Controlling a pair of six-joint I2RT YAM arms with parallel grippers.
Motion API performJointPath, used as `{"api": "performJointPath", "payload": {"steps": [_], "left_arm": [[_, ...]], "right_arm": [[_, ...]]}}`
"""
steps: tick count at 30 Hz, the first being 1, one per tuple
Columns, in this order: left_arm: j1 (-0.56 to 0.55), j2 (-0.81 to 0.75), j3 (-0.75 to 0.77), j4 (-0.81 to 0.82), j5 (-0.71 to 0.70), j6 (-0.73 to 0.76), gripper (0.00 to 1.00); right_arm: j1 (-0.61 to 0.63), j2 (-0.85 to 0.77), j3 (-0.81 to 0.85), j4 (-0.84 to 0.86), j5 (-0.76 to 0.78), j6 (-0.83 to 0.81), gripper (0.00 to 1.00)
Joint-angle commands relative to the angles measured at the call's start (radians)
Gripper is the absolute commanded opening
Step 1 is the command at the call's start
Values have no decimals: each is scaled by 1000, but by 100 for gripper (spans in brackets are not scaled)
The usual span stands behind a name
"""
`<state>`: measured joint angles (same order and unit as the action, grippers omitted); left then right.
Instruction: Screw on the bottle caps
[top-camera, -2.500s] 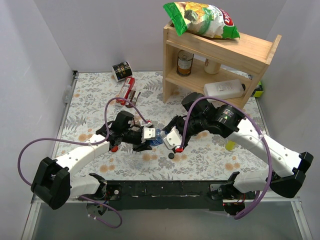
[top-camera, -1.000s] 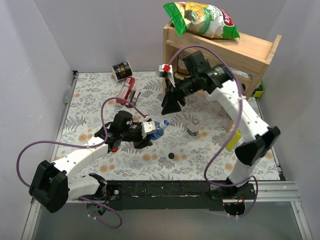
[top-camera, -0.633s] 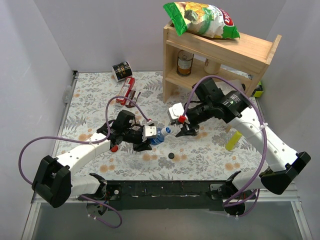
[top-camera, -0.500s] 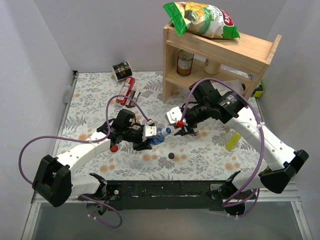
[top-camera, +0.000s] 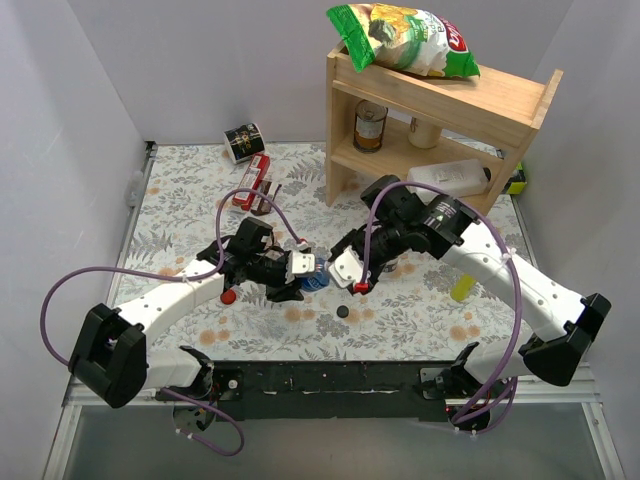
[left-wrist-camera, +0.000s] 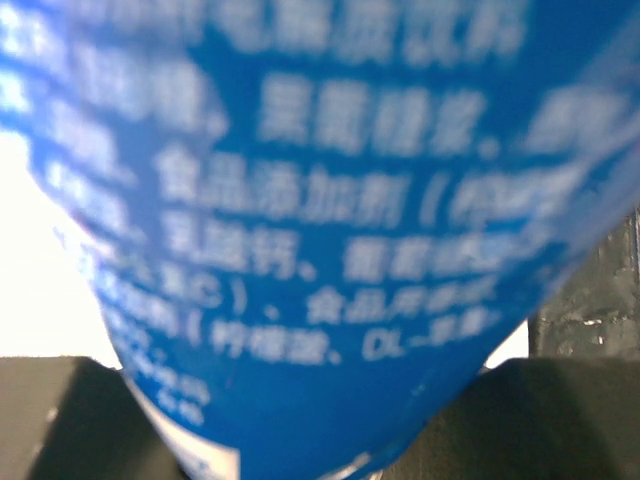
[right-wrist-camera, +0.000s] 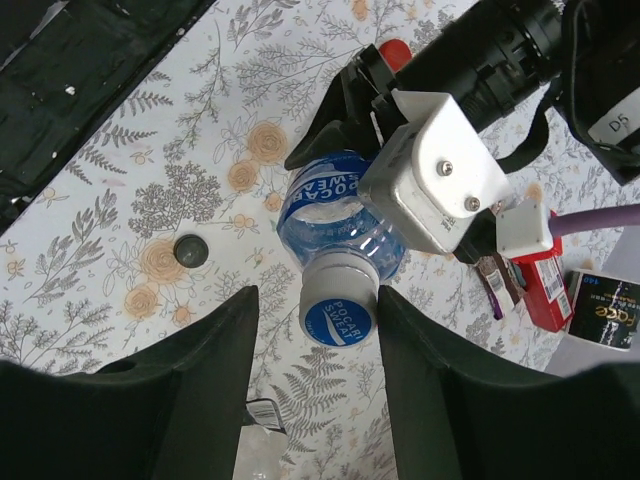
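One risk — my right claw (right-wrist-camera: 318, 300) gapes off-centre around the cap (right-wrist-camera: 338, 312) (left claw (top-camera: 298, 271) clamps the bottle (right-wrist-camera: 325, 195)); closing could cross-thread it.

Blue-labelled bottle (right-wrist-camera: 325, 195) tipped on its side, neck toward three o'clock, blue-and-white cap (right-wrist-camera: 338, 315) on it; black cap (top-camera: 343, 312) at its five o'clock.

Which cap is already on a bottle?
The white cap with the blue top, on the blue-label bottle in the left end effector. The black cap and red cap lie loose on the mat.
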<state>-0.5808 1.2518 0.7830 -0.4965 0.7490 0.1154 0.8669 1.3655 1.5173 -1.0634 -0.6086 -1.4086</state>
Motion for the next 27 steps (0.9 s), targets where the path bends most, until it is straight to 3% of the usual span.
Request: {"api": "performJointPath", "payload": {"steps": [1,9,12,16,19,20,22,23,25,27], "left_arm": [[-4,1,41,1,35,13,0],[-4,21,52,4,43,27,0],[-4,29,59,19,44,21,0],[-4,15,55,116,4,-97,0],[-8,-6,41,219,-72,-219,0],[-8,-23,32,243,-95,-242,0],[-13,-31,30,305,-184,-326,0],[-13,-28,30,321,-210,-362,0],[-14,-14,58,328,-250,-426,0],[-14,0,71,326,-252,-448,0]], "right_arm": [[21,-46,-39,22,15,-47,55],[23,-60,-104,127,95,-44,43],[23,-69,-146,190,118,-17,30],[0,53,16,102,75,218,15],[-66,243,275,-82,-48,451,9],[-100,345,399,-130,-106,600,8],[-130,458,484,-249,-178,751,7],[-167,519,463,-248,-219,983,3],[-218,529,280,-233,-354,1098,1],[-258,540,268,-242,-422,1135,7]]}}
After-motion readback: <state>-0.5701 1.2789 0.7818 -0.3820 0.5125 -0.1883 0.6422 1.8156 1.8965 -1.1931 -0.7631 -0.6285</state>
